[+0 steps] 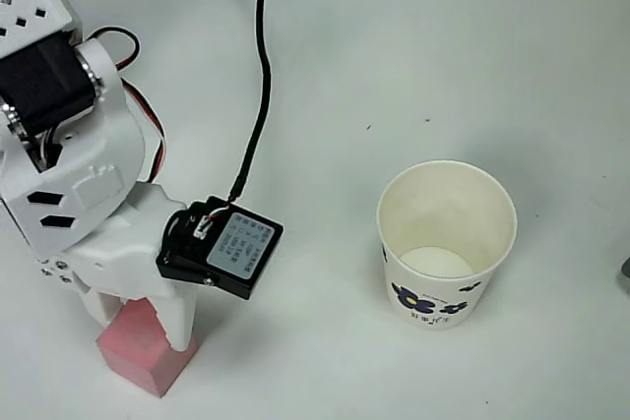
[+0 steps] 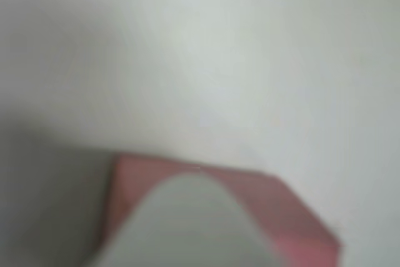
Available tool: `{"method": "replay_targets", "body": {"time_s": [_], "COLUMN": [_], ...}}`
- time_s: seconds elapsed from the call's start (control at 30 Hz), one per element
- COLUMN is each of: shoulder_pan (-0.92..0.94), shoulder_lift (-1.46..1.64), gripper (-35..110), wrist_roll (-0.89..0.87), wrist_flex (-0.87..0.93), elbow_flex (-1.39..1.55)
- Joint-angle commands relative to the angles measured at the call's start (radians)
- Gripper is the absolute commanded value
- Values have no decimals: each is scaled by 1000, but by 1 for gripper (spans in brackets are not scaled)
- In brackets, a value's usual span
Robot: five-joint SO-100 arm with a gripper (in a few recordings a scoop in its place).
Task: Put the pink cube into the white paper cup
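overhead view: gripper straddles the pink cube, grip unclear, white paper cup well apart

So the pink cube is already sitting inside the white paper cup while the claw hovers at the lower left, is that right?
Not quite. The overhead view shows the white paper cup holds no cube. The pink cube sits on the table at the lower left, with the claw right over it. The rest stands.
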State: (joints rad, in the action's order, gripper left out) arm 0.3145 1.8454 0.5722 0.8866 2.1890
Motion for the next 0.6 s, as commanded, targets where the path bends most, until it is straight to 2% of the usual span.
{"method": "replay_targets", "body": {"time_s": [0.0,0.1,0.3,0.57], "shoulder_pan": [-3,-26,-78,-156], "shoulder_lift": [54,91,124,160], "gripper": [13,13,13,13], "wrist_roll": [6,6,-12,-34], "wrist_flex": [8,17,187,285], "elbow_flex": [-14,-48,-202,-377]}}
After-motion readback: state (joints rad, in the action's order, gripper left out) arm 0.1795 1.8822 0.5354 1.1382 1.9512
